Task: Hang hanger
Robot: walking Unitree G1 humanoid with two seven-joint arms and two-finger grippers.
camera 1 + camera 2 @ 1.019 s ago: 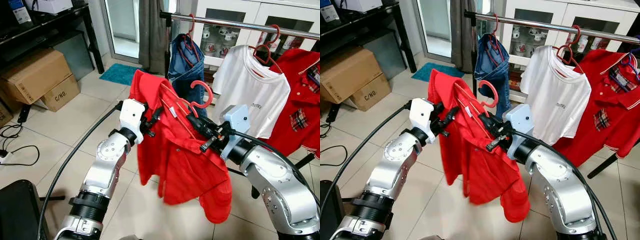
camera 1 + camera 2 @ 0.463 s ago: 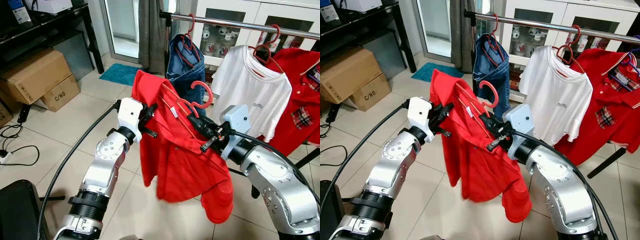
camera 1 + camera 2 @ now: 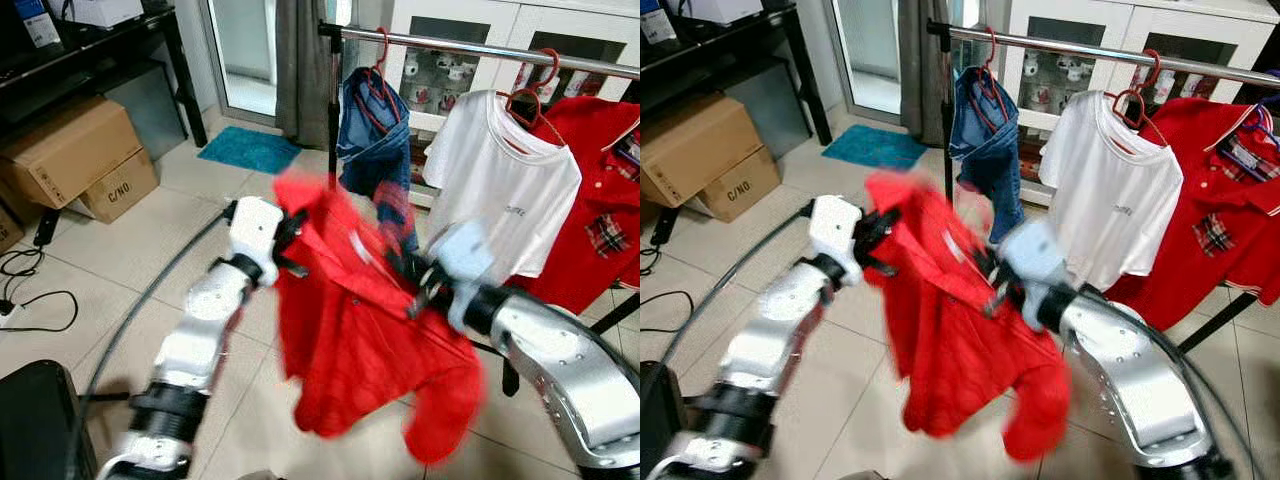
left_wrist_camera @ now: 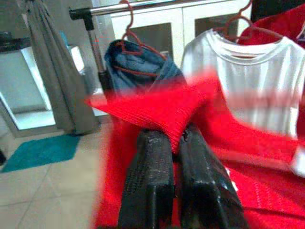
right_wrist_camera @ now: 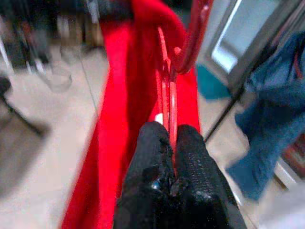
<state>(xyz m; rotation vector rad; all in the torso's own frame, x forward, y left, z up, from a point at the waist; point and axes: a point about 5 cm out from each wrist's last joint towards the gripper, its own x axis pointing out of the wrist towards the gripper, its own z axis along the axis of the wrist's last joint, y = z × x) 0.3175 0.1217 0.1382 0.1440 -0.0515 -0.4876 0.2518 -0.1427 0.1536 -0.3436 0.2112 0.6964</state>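
Clothes rail [image 3: 480, 47] upper frame; left end effector [image 4: 172, 143] pinches red shirt [image 3: 350, 330], right end effector [image 5: 167, 138] clamps red hanger [image 5: 167, 93].

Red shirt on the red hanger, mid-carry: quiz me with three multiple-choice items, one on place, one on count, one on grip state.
1. Where is the red polo shirt?
A. on the metal rail
B. held between both hands, below the rail
C. on the floor

2. How many garments hang on the silver metal rail?
A. one
B. five
C. three

3. What is the right hand doing?
A. shut on the red plastic hanger
B. open
C. holding denim

Answers: 1 B, the left hand pinches its fabric while the right holds its hanger; 2 C, blue denim, white T-shirt, red checked-trim shirt; 3 A, fingers clamp the hanger's wires.
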